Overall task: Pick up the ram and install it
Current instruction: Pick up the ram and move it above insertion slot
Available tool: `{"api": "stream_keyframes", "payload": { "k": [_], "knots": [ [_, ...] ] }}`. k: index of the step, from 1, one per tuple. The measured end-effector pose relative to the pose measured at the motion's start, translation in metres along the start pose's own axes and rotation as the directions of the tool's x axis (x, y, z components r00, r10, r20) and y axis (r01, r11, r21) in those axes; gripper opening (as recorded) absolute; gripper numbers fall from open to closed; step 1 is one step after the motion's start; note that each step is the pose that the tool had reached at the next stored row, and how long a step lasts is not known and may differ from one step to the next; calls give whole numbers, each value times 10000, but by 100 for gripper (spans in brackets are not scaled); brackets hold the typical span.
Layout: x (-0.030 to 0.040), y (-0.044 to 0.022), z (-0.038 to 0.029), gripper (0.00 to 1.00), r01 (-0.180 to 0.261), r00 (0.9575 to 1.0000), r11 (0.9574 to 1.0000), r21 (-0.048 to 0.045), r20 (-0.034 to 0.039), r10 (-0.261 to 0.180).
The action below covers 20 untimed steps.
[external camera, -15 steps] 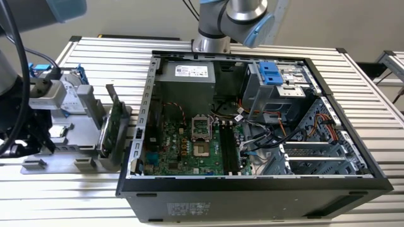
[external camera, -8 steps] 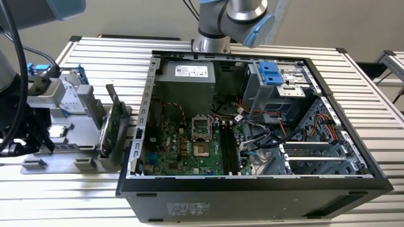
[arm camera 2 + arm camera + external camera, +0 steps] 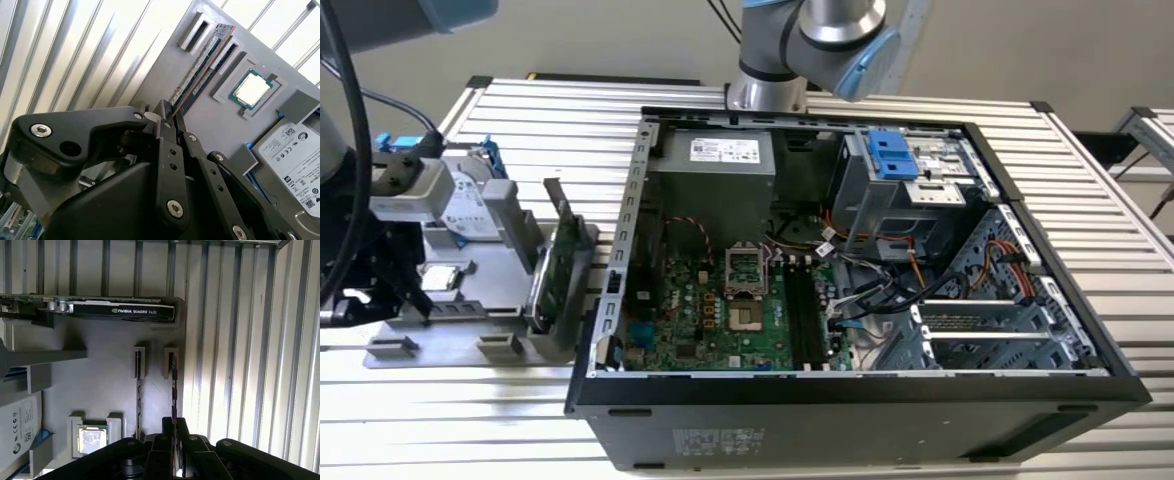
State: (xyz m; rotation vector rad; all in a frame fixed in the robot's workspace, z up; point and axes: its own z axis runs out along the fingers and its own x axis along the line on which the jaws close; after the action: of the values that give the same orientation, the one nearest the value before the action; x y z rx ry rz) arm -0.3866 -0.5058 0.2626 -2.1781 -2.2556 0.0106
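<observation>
The ram (image 3: 202,62) is a thin dark-green stick held on edge above the slotted posts of a grey holder plate (image 3: 165,65). In both wrist views my gripper (image 3: 167,112) sits at one end of the stick, its black fingers closed against both faces. From the first wrist view the ram (image 3: 173,385) runs straight out from between the fingertips of the gripper (image 3: 174,422). The stick is lifted clear of its posts. In the exterior view my arm (image 3: 347,200) hangs over the holder (image 3: 400,345) on that view's left.
On the holder lie a processor chip (image 3: 92,440), a silver hard drive (image 3: 295,155) and an upright expansion card (image 3: 115,310). The open computer case (image 3: 854,390) lies to the exterior view's right, with dark memory slots (image 3: 803,310) on its motherboard. A ribbed metal table (image 3: 1121,200) carries everything.
</observation>
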Motion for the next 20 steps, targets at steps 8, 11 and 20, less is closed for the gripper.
{"api": "stream_keyframes", "payload": {
  "k": [8,11,20],
  "knots": [
    [0,-1,-63,0,-4,10000,10000,0,0,4],
    [0,-1,-88,0,-7,10000,10000,0,0,7],
    [0,-2,-150,0,-11,10000,10000,1,0,11]
  ]
}}
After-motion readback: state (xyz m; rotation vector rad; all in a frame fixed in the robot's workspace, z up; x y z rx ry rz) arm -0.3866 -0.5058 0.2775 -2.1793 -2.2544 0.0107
